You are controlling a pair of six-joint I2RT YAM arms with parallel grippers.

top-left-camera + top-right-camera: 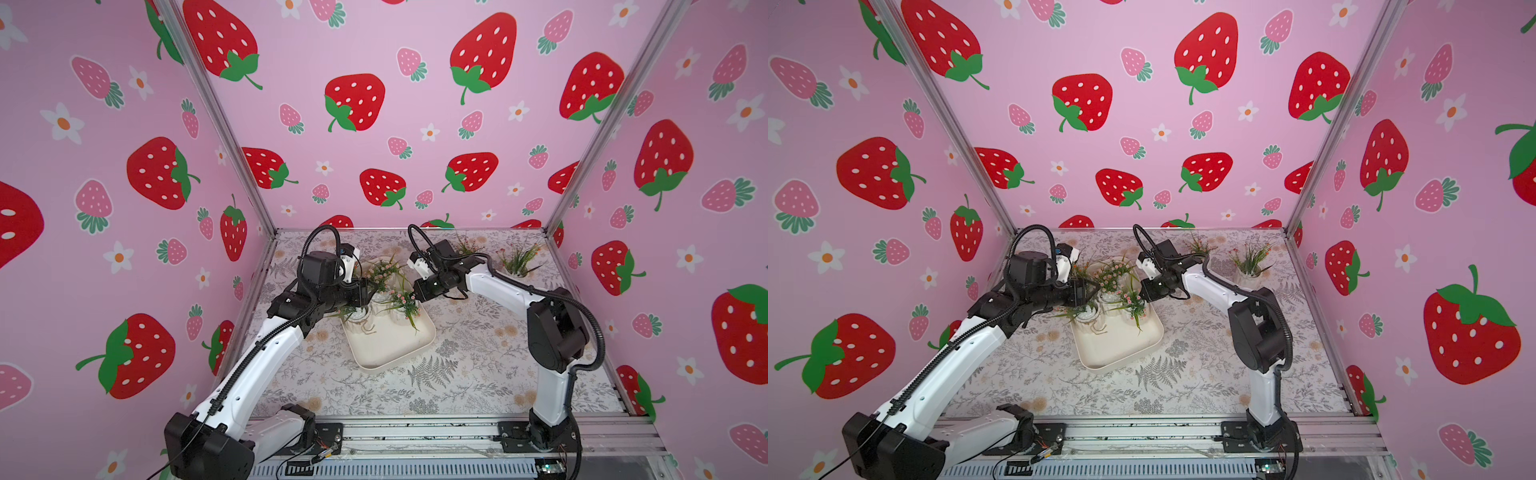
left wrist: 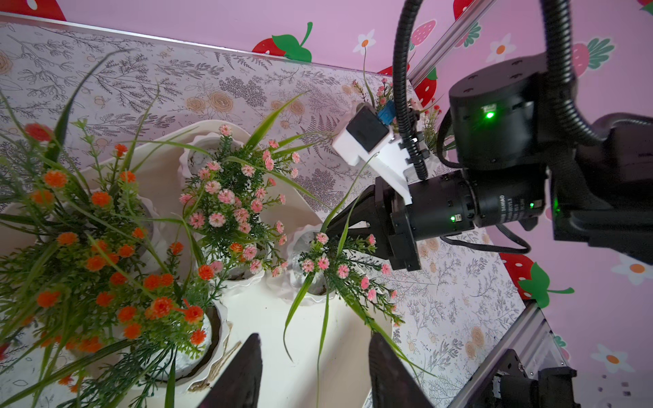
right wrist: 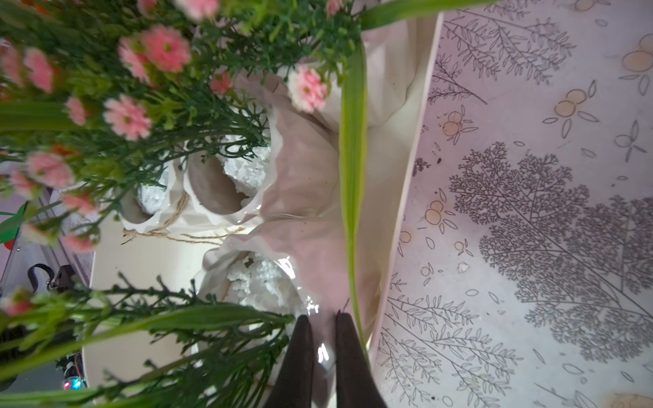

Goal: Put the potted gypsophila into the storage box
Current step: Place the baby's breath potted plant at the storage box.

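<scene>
Sitting mid-table, the storage box holds several flowerpots; the left gripper hangs spread above its left side, while the right gripper pinches the rim of the pink potted gypsophila inside its right edge.

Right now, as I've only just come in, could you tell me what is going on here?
Two robot arms reach over the storage box. The right hand is shut on the rim of a pink-flowered pot just inside the box, beside several other pots. The left hand hovers open over the box, holding nothing. Two more plants stand on the table behind.
</scene>
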